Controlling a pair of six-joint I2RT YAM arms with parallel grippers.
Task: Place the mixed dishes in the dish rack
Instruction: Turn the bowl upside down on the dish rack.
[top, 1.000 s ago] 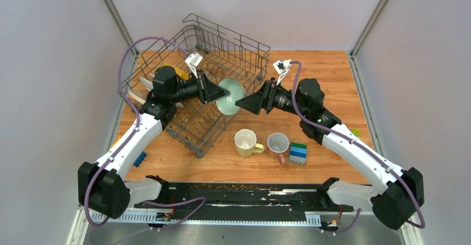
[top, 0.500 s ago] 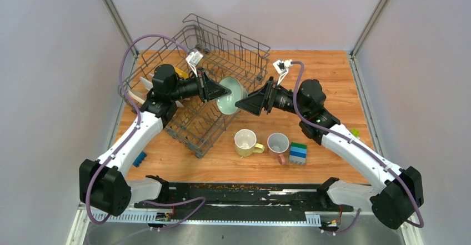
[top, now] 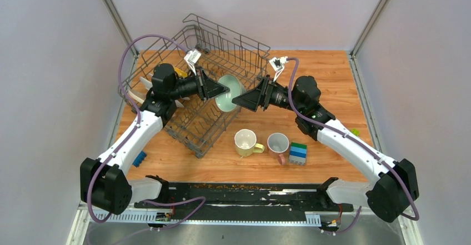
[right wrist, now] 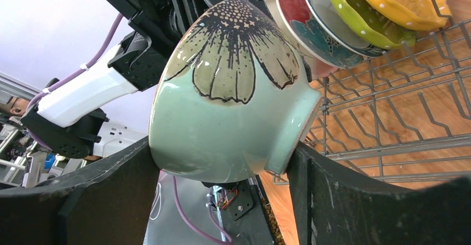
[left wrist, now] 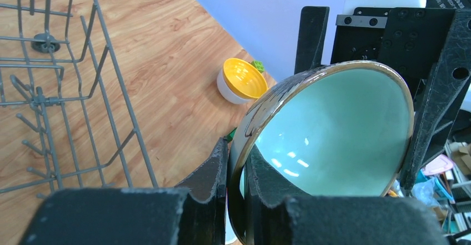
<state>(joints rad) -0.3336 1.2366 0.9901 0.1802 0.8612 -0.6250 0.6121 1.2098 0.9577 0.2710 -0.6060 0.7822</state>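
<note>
A pale green bowl with a dark flower on its outside hangs in the air at the right side of the grey wire dish rack. My left gripper is shut on its rim, one finger inside and one outside the bowl. My right gripper spans the bowl's base, its fingers against the side and the foot of the bowl. Several plates stand in the rack.
A pale yellow mug and a white pink-handled mug stand on the wooden table in front of the bowl, beside stacked green-blue blocks. A yellow-orange bowl lies on the table. A small blue piece lies left of the rack.
Both grippers and the bowl between them have moved a little up and towards the rack. The mugs and blocks have not moved.
</note>
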